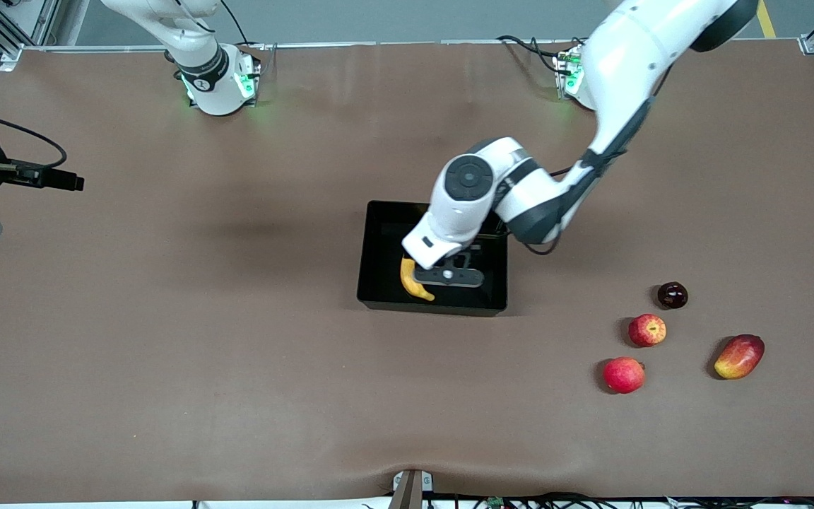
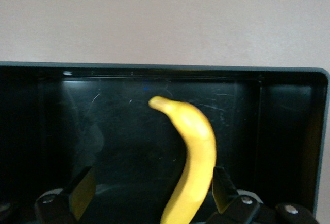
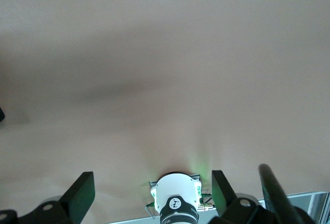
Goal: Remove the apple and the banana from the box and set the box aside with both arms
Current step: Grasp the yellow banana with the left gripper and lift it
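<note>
The yellow banana (image 1: 415, 283) lies in the black box (image 1: 379, 212) at mid-table. My left gripper (image 1: 444, 275) is above the box, over the banana, open. In the left wrist view the banana (image 2: 193, 157) stands between the spread fingers (image 2: 82, 195), close to one of them, over the box floor (image 2: 124, 131). The small red apple with yellow patches (image 1: 647, 330) sits on the table toward the left arm's end, nearer the front camera than the box. My right gripper (image 3: 149, 193) is open and empty, held high over bare table; its arm waits at the right arm's end.
Beside the yellow-patched apple lie an evenly pink-red apple (image 1: 623, 375), a red-and-yellow mango (image 1: 739, 356) and a small dark round fruit (image 1: 673, 295). The right arm's base (image 3: 178, 201) shows below its gripper. A brown cloth covers the table.
</note>
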`<state>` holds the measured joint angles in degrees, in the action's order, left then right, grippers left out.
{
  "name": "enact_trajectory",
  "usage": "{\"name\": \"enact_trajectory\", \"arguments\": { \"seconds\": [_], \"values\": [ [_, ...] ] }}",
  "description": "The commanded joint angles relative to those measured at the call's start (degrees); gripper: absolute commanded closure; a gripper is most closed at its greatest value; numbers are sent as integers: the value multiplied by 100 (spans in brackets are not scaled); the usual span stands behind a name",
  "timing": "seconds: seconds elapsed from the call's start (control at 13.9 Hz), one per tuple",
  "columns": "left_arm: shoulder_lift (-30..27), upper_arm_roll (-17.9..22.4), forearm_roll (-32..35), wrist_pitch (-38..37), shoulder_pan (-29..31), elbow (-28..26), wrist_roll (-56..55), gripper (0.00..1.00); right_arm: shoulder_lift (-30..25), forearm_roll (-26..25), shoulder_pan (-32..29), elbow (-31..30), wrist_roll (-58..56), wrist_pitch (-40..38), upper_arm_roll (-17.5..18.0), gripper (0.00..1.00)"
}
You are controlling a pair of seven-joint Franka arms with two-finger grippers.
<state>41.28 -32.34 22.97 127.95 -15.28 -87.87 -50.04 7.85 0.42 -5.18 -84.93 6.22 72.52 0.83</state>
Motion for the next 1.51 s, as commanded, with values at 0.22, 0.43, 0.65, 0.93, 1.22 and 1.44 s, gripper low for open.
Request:
{"name": "enact_trajectory", "arguments": {
  "seconds": [0.22, 0.43, 0.65, 0.93, 1.22, 1.44],
  "values": [
    [705, 791, 85, 652, -985, 393, -340, 0, -3, 37, -62, 38, 55, -71, 49, 0],
    [872, 800, 94, 758, -1029, 393, -279, 6, 24, 37, -62, 38, 55, -71, 48, 0],
    [960, 800, 129, 758, -1038, 393, -226, 75, 24, 37, -71, 38, 55, -71, 40, 0],
    [882, 791, 138, 758, -1029, 419, -68, 100, 59, 37, -159, 46, -7, -54, 49, 0],
    [400, 791, 164, 574, -1003, 419, -68, 100, 68, 46, -124, 20, 11, -45, 40, 0],
    [-119, 756, 155, 144, -906, 419, -41, 100, 269, 160, -36, 73, 37, 25, 57, 0]
  ]
}}
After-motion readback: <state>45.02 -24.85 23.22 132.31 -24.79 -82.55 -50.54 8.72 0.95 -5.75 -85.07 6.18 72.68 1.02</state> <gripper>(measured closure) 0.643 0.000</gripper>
